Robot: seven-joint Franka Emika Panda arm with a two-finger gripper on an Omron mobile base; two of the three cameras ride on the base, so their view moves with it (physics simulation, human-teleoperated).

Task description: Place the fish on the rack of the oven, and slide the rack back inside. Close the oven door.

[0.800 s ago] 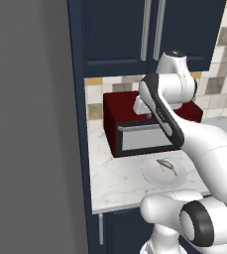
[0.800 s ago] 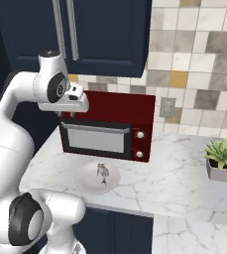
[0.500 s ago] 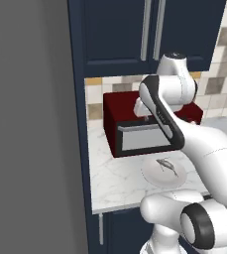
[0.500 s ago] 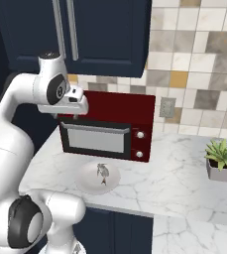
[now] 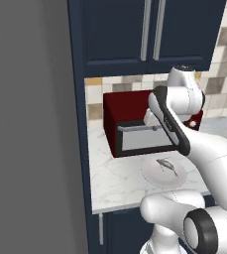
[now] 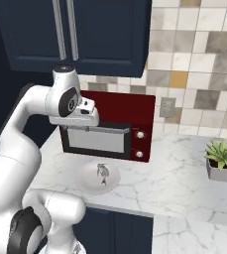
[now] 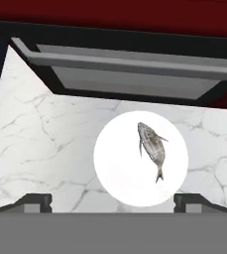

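Fish (image 7: 151, 148): grey-silver, darker lines across body. Plate (image 7: 120, 173): plain white, round. Bench (image 6: 174, 173): white marble, grey veins. Oven (image 6: 130, 106): dark red casing, black front, grey window, silver bar handle, two white knobs. Cabinets (image 5: 115, 34): dark navy, silver handles. Wall tiles (image 6: 194, 54): patchwork of beige, grey, white, a few ochre. Plant (image 6: 224, 153): green leaves, grey pot. Arm (image 5: 219, 154): white, dark joints. Fingers (image 7: 35, 201): dark.

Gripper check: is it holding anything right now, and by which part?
Nothing is held. The gripper hangs open above the counter, its fingertips spread wide; the fish lies untouched on the white plate.
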